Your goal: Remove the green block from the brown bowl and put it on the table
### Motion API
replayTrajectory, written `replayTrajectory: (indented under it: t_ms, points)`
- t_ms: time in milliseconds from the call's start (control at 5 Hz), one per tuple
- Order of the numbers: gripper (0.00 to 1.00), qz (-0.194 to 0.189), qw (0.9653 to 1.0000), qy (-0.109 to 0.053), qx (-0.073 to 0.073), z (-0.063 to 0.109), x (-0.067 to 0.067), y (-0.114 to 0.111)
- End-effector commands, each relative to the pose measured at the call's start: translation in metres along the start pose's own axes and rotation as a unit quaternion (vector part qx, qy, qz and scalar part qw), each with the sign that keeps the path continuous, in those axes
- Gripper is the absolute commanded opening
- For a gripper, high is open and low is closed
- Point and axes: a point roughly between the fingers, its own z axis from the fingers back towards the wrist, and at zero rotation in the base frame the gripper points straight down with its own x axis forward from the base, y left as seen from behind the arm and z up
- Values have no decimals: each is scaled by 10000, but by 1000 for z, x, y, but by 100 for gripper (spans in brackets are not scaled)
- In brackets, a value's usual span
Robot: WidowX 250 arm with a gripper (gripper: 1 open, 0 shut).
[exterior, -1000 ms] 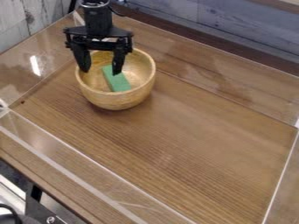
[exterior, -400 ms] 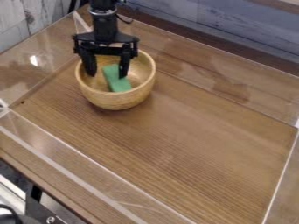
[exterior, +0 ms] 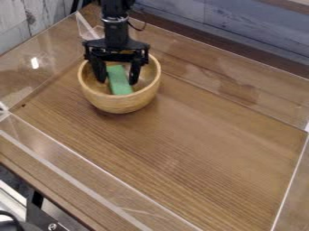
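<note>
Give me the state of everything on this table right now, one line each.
Gripper: open, lowered into the bowl, fingers either side of the block.
Green block: in the bowl, leaning, not gripped.
Bowl: upright on the table.
Table: holds only the bowl.

One brown bowl (exterior: 119,88) stands on the table (exterior: 193,144), near its far left corner. One green block (exterior: 117,79) lies inside that bowl. One gripper (exterior: 116,74) with two black fingers (exterior: 93,71) hangs over it. Clear walls (exterior: 133,212) edge the single table; I count no other loose objects on it.
</note>
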Motion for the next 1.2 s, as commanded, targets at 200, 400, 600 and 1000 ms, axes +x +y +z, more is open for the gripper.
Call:
replayTrajectory:
  t_ms: [200, 400, 600, 1000]
  points:
    - [0, 301, 9993, -237, -28, 6, 7, 2]
    - [0, 497, 9985, -207, -74, 6, 4, 4]
    - [0, 535, 9983, -180, -128, 2, 1, 1]
    - [0, 685, 9973, -135, -229, -1, -2, -7]
